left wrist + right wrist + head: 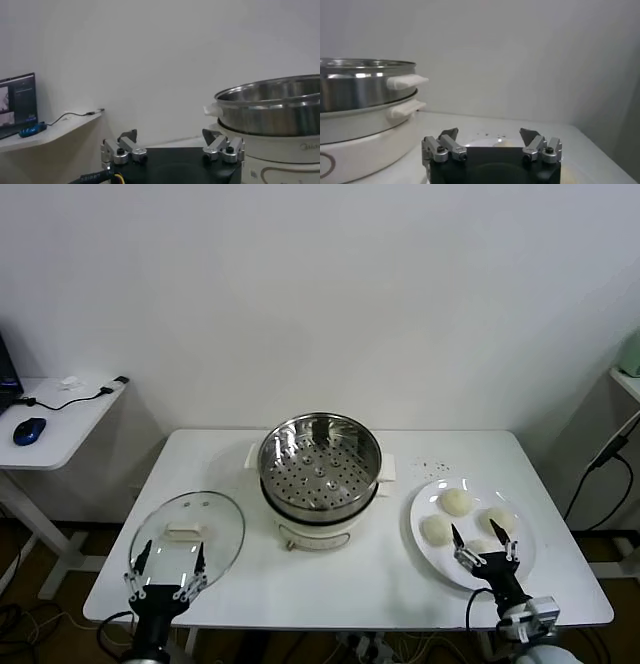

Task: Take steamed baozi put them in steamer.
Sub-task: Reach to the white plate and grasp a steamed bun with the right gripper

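Observation:
The steamer [320, 469], a shiny perforated steel basket on a white cooker base, stands mid-table with nothing in it. Several cream-white baozi lie on a white plate [422, 536] to its right: one at the back [456, 502], one on the left [436, 529], one on the right [497, 520]. My right gripper [475, 532] hovers open over the plate's near part, partly hiding another bun. In the right wrist view the right gripper [488, 132] is open with a baozi [502, 143] just beyond it. My left gripper [172, 550] [169, 134] stands open near the table's front left.
A round glass lid [187, 529] with a white handle lies flat at the front left, just beyond the left gripper. A side desk with a blue mouse [30, 429] and a cable stands farther left. A shelf and hanging cable sit at the right edge.

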You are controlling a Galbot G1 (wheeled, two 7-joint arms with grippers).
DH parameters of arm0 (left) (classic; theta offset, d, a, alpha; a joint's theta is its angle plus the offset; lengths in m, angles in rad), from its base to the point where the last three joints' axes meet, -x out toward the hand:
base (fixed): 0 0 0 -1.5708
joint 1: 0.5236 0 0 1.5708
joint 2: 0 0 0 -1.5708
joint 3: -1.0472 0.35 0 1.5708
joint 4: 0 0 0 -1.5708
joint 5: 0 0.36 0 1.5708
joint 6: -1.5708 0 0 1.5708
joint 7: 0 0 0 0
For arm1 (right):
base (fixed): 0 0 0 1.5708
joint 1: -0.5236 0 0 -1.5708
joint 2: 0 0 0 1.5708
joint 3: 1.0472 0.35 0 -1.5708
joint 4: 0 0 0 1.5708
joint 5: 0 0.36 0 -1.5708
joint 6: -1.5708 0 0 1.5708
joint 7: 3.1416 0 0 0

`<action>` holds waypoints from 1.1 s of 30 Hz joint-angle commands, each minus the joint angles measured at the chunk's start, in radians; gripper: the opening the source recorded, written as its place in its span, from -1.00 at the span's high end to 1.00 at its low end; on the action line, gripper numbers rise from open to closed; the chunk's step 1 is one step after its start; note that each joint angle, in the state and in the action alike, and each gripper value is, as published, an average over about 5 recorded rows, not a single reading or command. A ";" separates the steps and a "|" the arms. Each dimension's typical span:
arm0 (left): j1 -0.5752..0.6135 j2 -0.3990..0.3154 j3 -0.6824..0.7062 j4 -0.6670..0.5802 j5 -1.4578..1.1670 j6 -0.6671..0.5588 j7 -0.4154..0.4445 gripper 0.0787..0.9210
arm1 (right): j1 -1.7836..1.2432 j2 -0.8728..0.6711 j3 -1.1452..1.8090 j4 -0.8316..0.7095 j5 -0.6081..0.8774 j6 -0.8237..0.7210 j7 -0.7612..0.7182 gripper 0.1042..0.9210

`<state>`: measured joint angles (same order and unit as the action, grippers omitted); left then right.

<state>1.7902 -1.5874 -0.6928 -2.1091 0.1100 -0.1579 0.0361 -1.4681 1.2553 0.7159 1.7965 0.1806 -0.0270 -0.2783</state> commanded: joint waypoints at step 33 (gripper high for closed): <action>0.018 0.004 0.014 0.024 -0.004 0.003 -0.029 -0.77 | 1.696 -0.524 -1.681 -0.920 -0.320 -0.023 -0.850 -0.76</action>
<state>1.8082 -1.5841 -0.6774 -2.0874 0.1078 -0.1549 0.0088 -0.1298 0.6805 -0.5950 1.0740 -0.0956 -0.0892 -1.0240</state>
